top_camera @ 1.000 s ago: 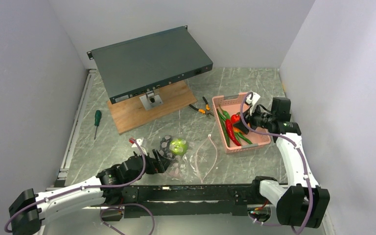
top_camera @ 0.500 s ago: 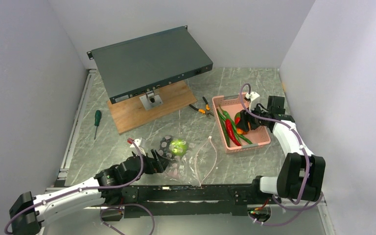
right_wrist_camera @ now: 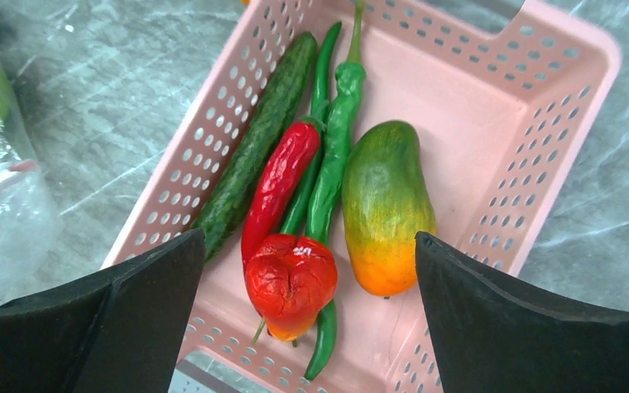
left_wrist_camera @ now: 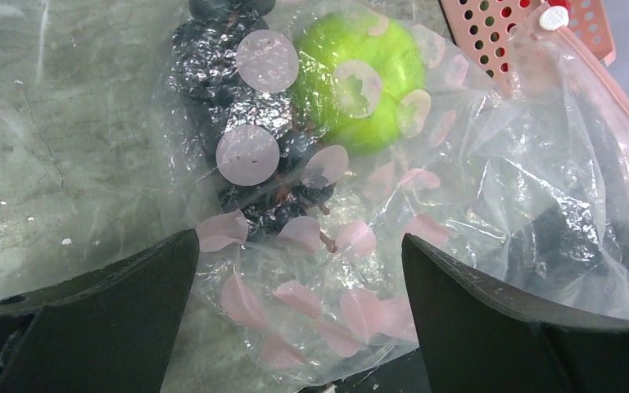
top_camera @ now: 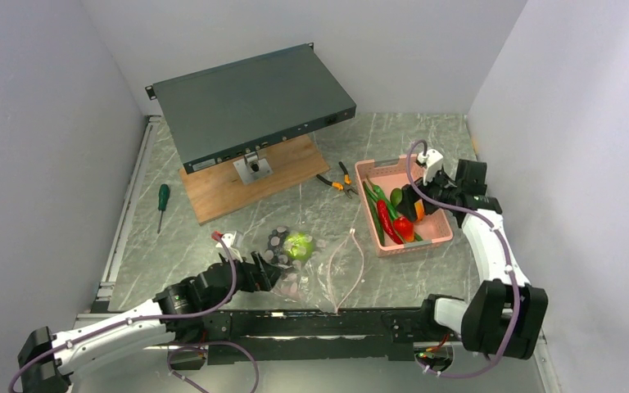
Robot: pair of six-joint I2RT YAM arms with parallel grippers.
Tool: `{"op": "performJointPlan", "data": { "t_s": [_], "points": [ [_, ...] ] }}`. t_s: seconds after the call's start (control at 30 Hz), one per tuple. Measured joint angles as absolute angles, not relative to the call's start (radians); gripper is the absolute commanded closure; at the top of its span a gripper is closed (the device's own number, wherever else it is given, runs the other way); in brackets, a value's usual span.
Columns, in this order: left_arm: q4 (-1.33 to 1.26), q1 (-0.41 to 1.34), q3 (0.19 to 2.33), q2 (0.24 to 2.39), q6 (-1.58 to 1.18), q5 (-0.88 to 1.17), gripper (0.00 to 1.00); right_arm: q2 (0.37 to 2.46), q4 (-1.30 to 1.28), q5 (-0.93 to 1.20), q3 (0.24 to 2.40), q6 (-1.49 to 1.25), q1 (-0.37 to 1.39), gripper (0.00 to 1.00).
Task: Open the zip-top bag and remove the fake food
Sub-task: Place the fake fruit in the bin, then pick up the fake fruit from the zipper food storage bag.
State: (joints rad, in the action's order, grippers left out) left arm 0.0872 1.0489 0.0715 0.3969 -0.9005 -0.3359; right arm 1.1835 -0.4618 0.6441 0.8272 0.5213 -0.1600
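Note:
The zip-top bag (top_camera: 315, 264) lies crumpled on the table with its mouth toward the basket. Inside it are a green apple (left_wrist_camera: 360, 78) and dark grapes (left_wrist_camera: 246, 115). My left gripper (left_wrist_camera: 299, 262) is open, and the bag's dotted near end lies between its fingers. My right gripper (right_wrist_camera: 309, 246) hangs open above the pink basket (right_wrist_camera: 540, 57), holding nothing. In the basket lies fake food: a mango (right_wrist_camera: 386, 205), a round red piece (right_wrist_camera: 291, 278), a red chilli (right_wrist_camera: 282, 172), a cucumber (right_wrist_camera: 254, 139) and long green pods (right_wrist_camera: 340, 131).
A dark rack unit (top_camera: 250, 102) sits tilted on a wooden board (top_camera: 229, 192) at the back. Orange-handled pliers (top_camera: 334, 182) lie left of the basket (top_camera: 373, 168). A green screwdriver (top_camera: 162, 199) lies at the far left. Walls close in both sides.
The right gripper has opened over the basket, and the round red piece now lies at the basket's near end. The left arm has hardly moved.

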Motion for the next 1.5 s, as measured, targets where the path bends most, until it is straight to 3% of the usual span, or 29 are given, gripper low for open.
{"op": "performJointPlan", "data": {
  "t_s": [0.37,0.53,0.7,0.8,0.93,1.17,1.3,1.4,1.5],
  "points": [
    [0.153,1.049,0.121,0.326,-0.798,-0.331,0.05,0.850,-0.464,0.772,0.864,0.505,-0.168,0.01],
    [0.156,1.049,0.181,0.329,-0.744,-0.332,0.14,0.947,-0.774,1.028,0.888,0.867,-0.140,0.00],
    [0.163,1.048,0.268,0.404,-0.694,-0.337,0.20,0.913,-0.968,1.153,0.729,1.136,-0.089,0.02],
    [0.161,1.048,0.311,0.469,-0.671,-0.339,0.26,0.823,-0.959,1.160,0.665,1.165,0.031,0.11],
    [0.155,1.039,0.355,0.570,-0.644,-0.337,0.35,0.822,-0.951,1.155,0.648,1.191,0.133,0.42],
    [0.101,0.945,0.376,0.733,-0.618,-0.271,0.47,0.881,-0.851,1.101,0.618,1.129,0.244,0.73],
    [0.078,0.898,0.390,0.803,-0.600,-0.229,0.52,0.899,-0.778,1.047,0.597,1.076,0.311,0.82],
    [0.061,0.877,0.427,0.863,-0.579,-0.196,0.56,0.928,-0.728,1.002,0.589,1.042,0.357,0.83],
    [0.027,0.867,0.463,0.912,-0.559,-0.169,0.68,0.948,-0.678,0.964,0.578,1.018,0.396,0.83]
  ]
}}
